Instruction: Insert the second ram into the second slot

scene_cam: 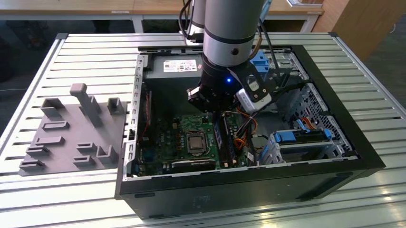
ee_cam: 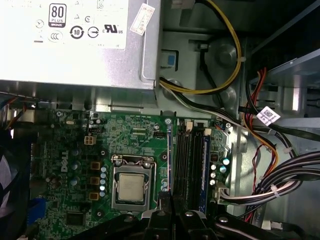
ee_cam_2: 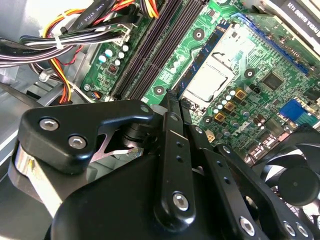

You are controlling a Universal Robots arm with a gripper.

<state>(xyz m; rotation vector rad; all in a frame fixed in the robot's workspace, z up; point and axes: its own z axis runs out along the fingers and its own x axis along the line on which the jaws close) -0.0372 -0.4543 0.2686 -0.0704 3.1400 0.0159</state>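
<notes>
Gripper (ee_cam: pixel 166 199) pressed together, a ram stick pinched in the fingertips; other ram (ee_cam: pixel 205 170) on edge in slots (ee_cam: pixel 187 165), offset toward cables (ee_cam: pixel 280 175), long axis along slots.

The claw (ee_cam: pixel 165 199) is cut off at the edge (first wrist view).

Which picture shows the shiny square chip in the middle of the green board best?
The first wrist view: the chip faces the camera squarely. The second wrist view shows it slanted; the exterior view shows it far off.
</notes>
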